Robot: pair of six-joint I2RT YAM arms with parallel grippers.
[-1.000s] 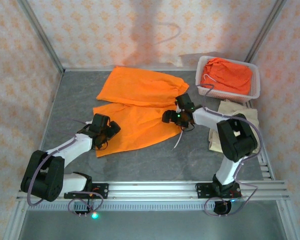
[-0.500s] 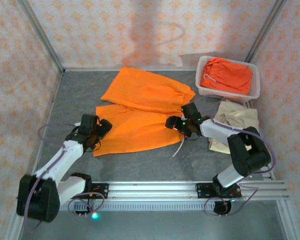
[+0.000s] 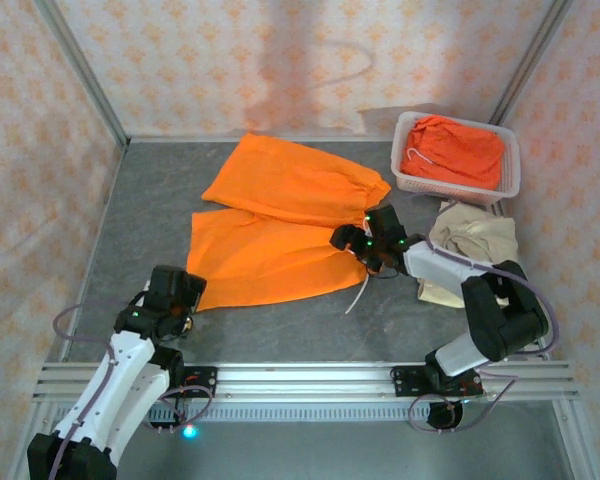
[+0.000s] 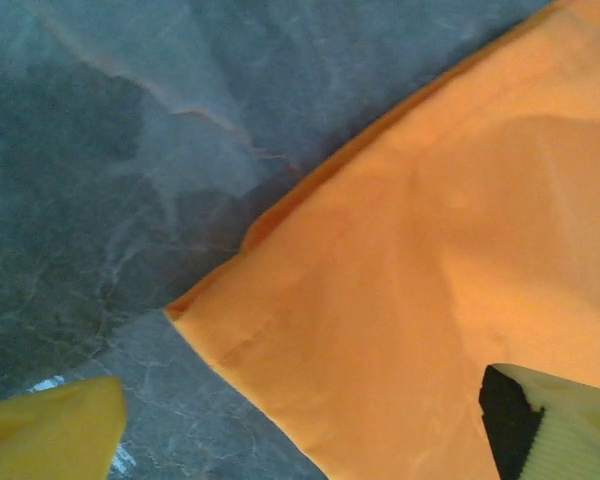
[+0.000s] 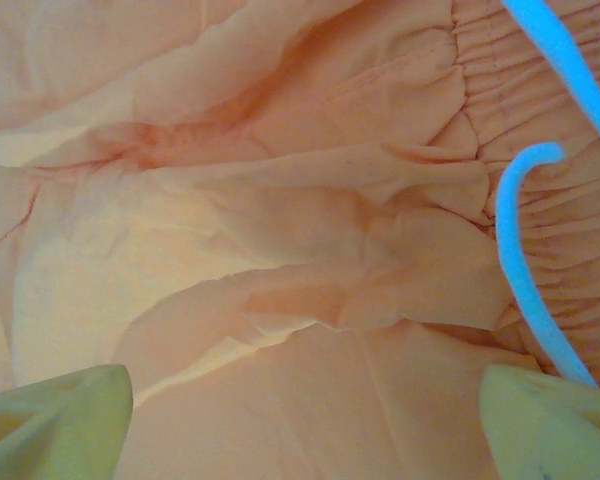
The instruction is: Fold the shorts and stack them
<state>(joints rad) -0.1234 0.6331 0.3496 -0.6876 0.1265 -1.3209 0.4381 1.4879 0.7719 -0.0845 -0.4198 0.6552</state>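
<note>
Lying flat on the grey table (image 3: 280,335), out to the left of the white mesh basket (image 3: 511,172), a bright orange pair of shorts (image 3: 280,215) is stretching both legs away from the basket, with its gathered waistband (image 3: 368,205) at the end closest to the basket. A white drawstring (image 3: 358,290) is trailing off that waistband onto the bare table, on the side away from the basket. The right gripper (image 3: 345,238) is hanging over the waistband, just left of the basket and a little nearer to me. In its wrist view the two yellow fingertips (image 5: 55,420) are standing wide apart over rumpled orange cloth, pinching nothing. The left gripper (image 3: 185,293) is hovering far to the left of the basket, at the hem corner of the leg that is lying farthest from it. Its fingers (image 4: 50,435) are also spread wide, one over the grey table and the other over the orange cloth, gripping nothing. Inside the basket a second orange pair (image 3: 458,150) is sitting bunched up with its own white cord showing. Right against the basket's near side, a beige pair of shorts (image 3: 475,240) is lying in a loosely folded heap.
</note>
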